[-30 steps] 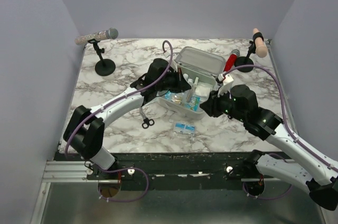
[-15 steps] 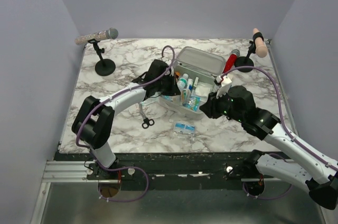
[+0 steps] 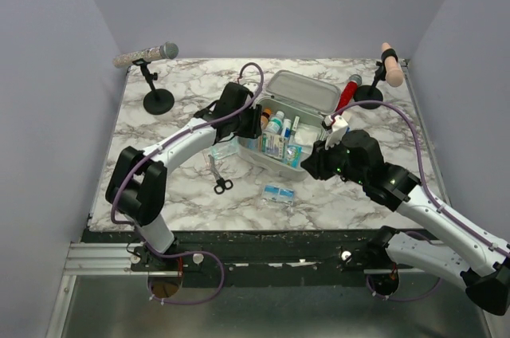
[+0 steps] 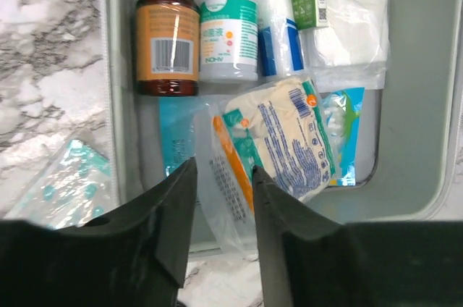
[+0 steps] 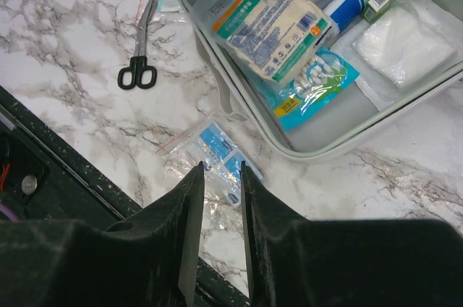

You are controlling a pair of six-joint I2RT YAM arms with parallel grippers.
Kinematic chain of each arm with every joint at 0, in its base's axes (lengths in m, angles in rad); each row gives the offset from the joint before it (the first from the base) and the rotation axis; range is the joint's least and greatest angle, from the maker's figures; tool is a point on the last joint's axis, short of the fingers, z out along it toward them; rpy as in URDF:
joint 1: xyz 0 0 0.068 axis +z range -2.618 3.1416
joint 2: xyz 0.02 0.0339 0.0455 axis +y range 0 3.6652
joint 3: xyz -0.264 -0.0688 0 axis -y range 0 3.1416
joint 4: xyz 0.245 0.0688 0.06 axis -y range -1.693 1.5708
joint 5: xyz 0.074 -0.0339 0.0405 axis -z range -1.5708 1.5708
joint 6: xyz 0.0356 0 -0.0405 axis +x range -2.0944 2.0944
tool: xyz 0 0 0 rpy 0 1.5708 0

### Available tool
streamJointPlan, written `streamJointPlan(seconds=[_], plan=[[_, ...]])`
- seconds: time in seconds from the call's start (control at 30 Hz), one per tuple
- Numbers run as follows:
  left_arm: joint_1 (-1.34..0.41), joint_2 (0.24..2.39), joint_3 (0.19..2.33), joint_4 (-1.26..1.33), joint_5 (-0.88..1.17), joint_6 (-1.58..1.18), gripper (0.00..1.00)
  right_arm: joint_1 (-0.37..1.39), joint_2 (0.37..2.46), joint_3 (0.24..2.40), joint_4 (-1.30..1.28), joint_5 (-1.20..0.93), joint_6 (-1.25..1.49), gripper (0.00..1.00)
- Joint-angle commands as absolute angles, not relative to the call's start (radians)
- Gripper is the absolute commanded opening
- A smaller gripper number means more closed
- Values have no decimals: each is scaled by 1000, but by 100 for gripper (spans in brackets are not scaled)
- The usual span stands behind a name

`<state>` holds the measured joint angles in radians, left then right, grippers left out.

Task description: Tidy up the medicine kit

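Release just made: leaves yellow-white packet point(image 4: 278, 140) in medicine kit point(image 3: 301, 92), spreads left gripper point(image 4: 223, 177) empty. Holds right gripper point(image 5: 221, 173) slightly parted, empty; blue sachet point(image 5: 215, 140), scissors point(image 5: 141, 46) still outside.

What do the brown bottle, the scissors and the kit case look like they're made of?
The brown bottle is amber and glossy with a light streak; glass or plastic, unclear. The scissors have shiny grey blades, likely metal, and matte black handles, probably plastic. The medicine kit is a smooth light grey moulded shell, seemingly plastic.
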<state>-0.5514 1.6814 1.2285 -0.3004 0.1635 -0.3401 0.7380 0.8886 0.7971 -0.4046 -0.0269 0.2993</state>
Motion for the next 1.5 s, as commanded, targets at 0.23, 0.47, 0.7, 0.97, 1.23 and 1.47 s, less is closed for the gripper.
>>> streamJointPlan(seconds=[0.23,0.47,0.7,0.97,1.23,1.47], plan=[[-566,1554,1289,-347,116,-333,63,738,902,790,-385,-29,304,35],[-862,1413,1123,-240,-133,-452,60,739,894,776,-400,-32,310,35],[-920,1016,715,-166,-381,-719,77,745,880,667,-365,-221,304,36],[-928,997,509,-98,-287,-821,99,752,977,580,-284,-172,391,41],[-928,1248,552,32,-169,-747,99,752,1016,555,-245,-166,439,41],[-928,1345,558,95,-111,-727,93,752,979,546,-276,-160,443,41]])
